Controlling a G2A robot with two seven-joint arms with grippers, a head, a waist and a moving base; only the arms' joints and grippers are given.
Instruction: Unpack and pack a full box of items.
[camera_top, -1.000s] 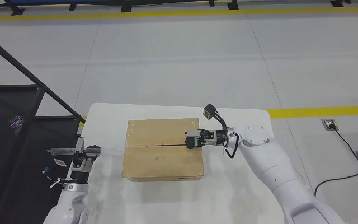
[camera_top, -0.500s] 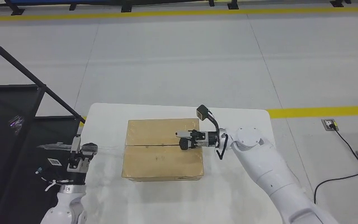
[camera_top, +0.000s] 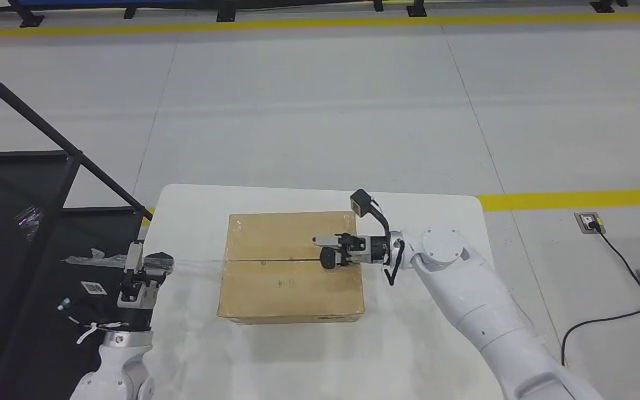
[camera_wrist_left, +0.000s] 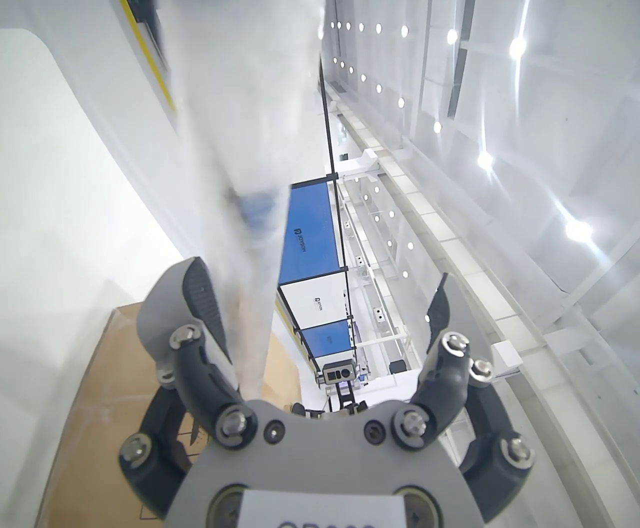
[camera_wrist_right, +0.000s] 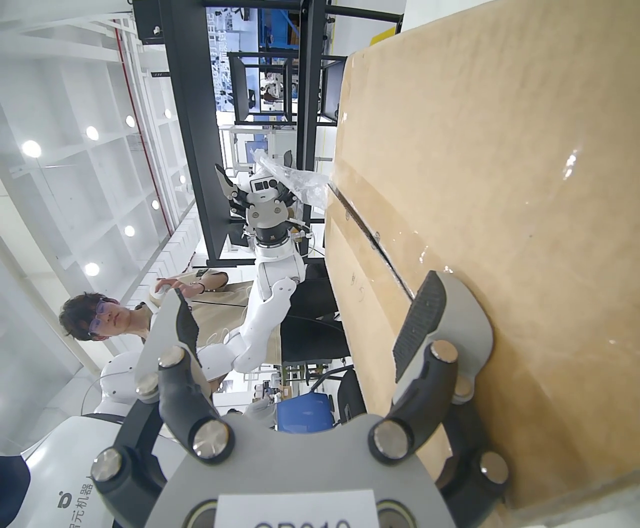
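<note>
While the right fingers (camera_wrist_right: 420, 320) spread, one lies against the box (camera_wrist_right: 500, 200) top.

White table (camera_top: 420, 345) bearing cardboard box (camera_top: 290, 290)

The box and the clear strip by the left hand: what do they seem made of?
The box looks like brown cardboard, matte, with a flap seam across its top. The strip seems thin plastic film, perhaps tape: see-through, crinkled, shiny.
</note>
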